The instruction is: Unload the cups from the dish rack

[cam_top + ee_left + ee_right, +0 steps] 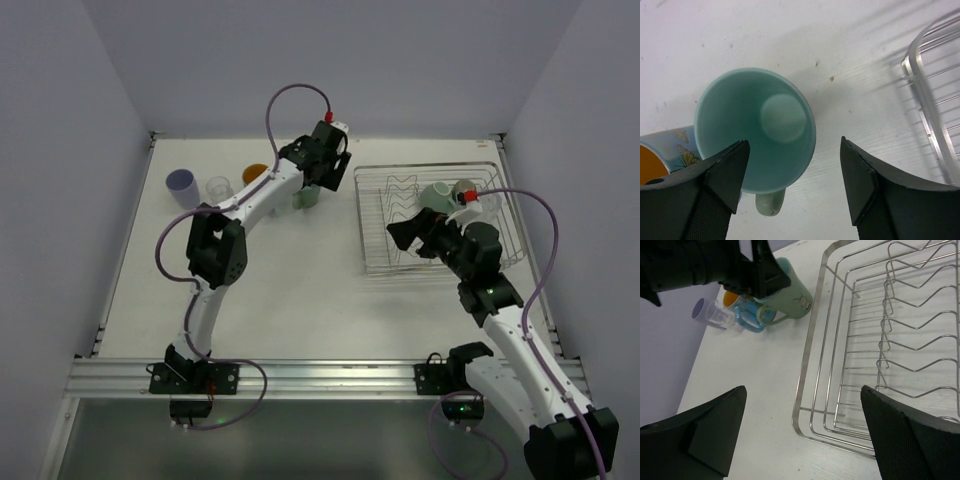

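The pale green mug (755,125) stands upright on the table with its handle toward the camera. My left gripper (792,167) is open just above it, its left jaw over the rim and its right jaw clear of it; from above the gripper (313,183) is over the mug (306,199). The blue cup with the orange inside (660,157) stands against the mug. The lavender cup (181,186) and the clear glass (218,187) stand further left. The dish rack (375,262) holds a teal mug (436,194) and a small olive-brown cup (466,187). My right gripper (405,235) is open and empty over the rack's near left corner (807,410).
The rack's zigzag dividers (900,340) run along its middle. Its left rim (922,90) lies a short way right of the pale green mug. The cups on the table form a row at the back left. Walls close the table at the back and sides.
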You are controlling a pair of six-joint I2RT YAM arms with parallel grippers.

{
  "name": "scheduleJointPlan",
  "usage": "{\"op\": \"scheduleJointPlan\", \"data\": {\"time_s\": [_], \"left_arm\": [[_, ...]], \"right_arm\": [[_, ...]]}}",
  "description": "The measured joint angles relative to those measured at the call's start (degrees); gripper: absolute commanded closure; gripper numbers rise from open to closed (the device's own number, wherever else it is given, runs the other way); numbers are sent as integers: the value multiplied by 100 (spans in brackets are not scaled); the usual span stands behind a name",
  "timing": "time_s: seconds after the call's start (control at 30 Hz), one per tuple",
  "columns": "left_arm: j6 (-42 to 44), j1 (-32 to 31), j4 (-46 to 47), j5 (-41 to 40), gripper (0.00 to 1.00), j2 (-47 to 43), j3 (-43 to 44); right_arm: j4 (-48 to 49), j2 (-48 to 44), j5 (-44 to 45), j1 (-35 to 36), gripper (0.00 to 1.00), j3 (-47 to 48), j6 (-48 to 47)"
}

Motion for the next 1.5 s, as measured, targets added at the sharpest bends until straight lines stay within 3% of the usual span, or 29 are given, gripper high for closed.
{"op": "scheduleJointPlan", "data": {"time_s": [0.17, 0.3, 0.4, 0.57, 0.7, 0.77, 1.07, 1.5], "left_arm": [[-208, 0, 560, 520, 12, -822, 31], [-479, 0, 1394, 1071, 11, -2146, -291], [-778, -2, 2175, 1530, 10, -3722, -1318], [-1200, -66, 3154, 2055, 10, -6253, -3676], [-1250, -90, 3158, 2188, 9, -7628, -5372], [-1185, -90, 2929, 2177, 9, -8019, -5947], [-953, -90, 2330, 1985, 8, -9567, -7414], [-837, -92, 2310, 1958, 9, -9342, -7750]], "right_arm": [[-256, 151, 518, 0, 6, 264, -98], [-518, 424, 1069, 0, 16, 487, -267], [-802, 750, 1499, -15, 21, 833, -468], [-1176, 1495, 2216, -323, 22, 1652, -800], [-1263, 1912, 2605, -944, 10, 1941, -874], [-1272, 2118, 2796, -1213, 1, 2004, -868], [-1316, 3359, 3276, -1840, 1, 2570, -907], [-1353, 4570, 3604, -2109, 1, 3263, -1005]]}}
